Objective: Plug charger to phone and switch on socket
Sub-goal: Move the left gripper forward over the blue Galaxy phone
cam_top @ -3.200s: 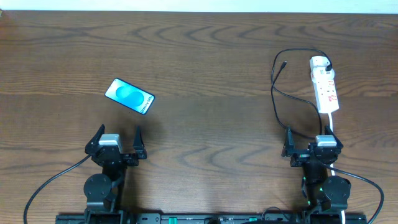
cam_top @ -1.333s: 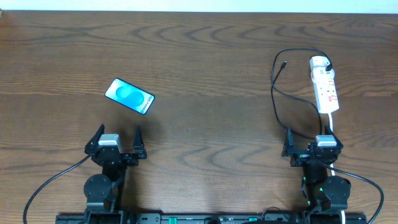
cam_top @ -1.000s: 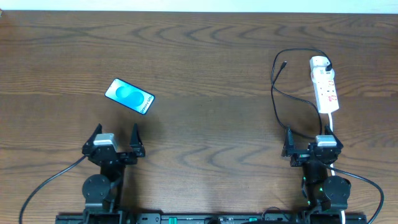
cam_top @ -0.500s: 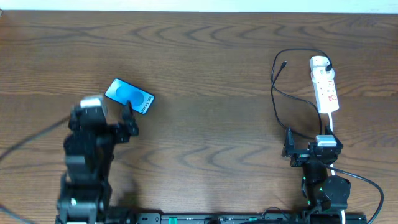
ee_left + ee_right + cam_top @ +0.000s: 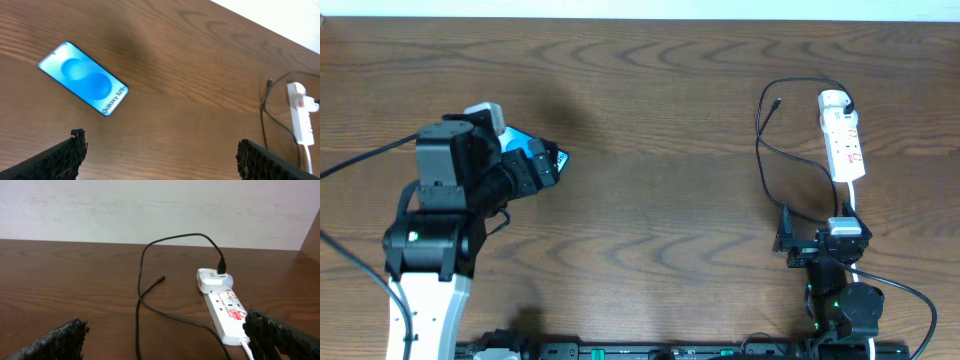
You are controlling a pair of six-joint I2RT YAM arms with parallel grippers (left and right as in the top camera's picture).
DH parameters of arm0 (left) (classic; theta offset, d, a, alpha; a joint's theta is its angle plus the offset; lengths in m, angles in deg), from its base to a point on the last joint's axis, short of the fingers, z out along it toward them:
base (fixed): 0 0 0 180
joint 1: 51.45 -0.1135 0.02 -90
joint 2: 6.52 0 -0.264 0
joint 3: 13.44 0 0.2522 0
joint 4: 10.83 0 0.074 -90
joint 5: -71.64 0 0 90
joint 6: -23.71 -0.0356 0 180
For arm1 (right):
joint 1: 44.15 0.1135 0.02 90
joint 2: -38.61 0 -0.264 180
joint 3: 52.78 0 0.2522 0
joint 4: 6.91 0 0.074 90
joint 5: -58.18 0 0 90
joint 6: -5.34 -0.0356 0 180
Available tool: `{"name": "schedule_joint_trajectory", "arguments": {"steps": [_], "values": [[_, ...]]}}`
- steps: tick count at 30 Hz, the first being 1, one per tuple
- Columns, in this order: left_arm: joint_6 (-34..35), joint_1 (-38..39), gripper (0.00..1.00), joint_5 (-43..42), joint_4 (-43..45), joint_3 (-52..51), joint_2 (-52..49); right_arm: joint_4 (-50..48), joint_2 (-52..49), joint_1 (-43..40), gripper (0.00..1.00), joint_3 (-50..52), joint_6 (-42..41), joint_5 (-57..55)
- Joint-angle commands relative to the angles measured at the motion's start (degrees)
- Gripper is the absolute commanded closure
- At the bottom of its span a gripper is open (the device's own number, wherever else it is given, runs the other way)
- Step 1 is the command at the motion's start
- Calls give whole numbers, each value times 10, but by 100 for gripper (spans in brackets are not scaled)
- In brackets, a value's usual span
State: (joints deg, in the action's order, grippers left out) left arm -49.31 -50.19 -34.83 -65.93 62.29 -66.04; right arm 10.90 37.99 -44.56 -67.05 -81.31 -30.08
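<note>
Left wrist view: left gripper hovers high up, well off the phone, fingers spread wide, empty. Best bet is to line up square across its narrow width before closing. Right gripper, also spread, sits near the socket and the charger tip.

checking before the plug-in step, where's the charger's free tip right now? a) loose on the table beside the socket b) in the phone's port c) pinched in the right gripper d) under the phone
a: the charger tip lies bare on the table beside the socket, well away from the phone.
</note>
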Motion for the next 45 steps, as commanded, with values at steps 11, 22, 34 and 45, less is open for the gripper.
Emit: {"name": "schedule_joint_trajectory", "arguments": {"steps": [11,22,34,45], "values": [[196,1,2,157,-74,100,-64,1,3,-1,1,2,-5,-1],[285,1,2,232,-226,311,-252,1,3,-1,1,2,-5,-1],[374,1,2,234,-244,323,-428,1,3,-1,1,2,-5,-1],[378,0,2,232,-222,323,-506,1,3,-1,1,2,-5,-1]]}}
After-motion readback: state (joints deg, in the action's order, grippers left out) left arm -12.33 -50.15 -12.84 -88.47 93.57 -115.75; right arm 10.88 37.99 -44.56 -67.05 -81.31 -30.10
